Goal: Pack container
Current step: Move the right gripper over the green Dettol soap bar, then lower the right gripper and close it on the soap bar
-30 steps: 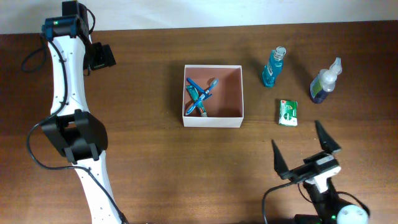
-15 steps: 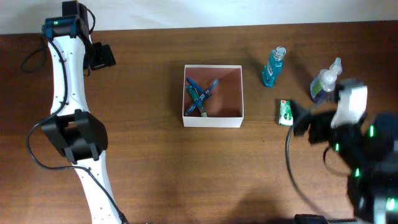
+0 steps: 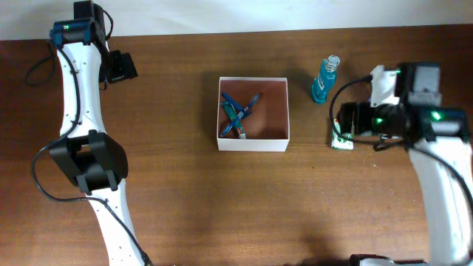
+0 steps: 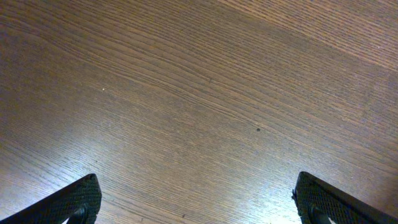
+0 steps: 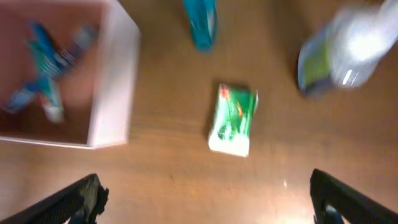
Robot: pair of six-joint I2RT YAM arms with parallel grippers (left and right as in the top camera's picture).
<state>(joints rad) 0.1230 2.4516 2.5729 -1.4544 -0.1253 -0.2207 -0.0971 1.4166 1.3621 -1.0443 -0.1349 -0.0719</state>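
Dark brown wood grain covers the counter, with a pale strip of wall along its far edge. At the far left the white left arm runs from the near side up toward the back corner. Its left gripper hangs over bare wood, fingers spread wide with nothing between them; only the two dark fingertips show at the lower corners of the left wrist view.

Near the middle sits the container, square and lidless, with thin white walls and a pinkish-brown inside. Several blue-and-white toiletry pieces lie crossed in its left half; its right half is bare.

Right of the container, toward the back, a blue bottle stands upright. Nearer the front and a little further right lies a small green-and-white packet, flat on the wood and partly covered in the overhead view by the right arm, which comes in from the near right corner.

The right wrist view is blurred. The right gripper hovers above the packet with fingers spread apart, touching nothing. A clear bottle with a green label shows at the far right, near the packet.
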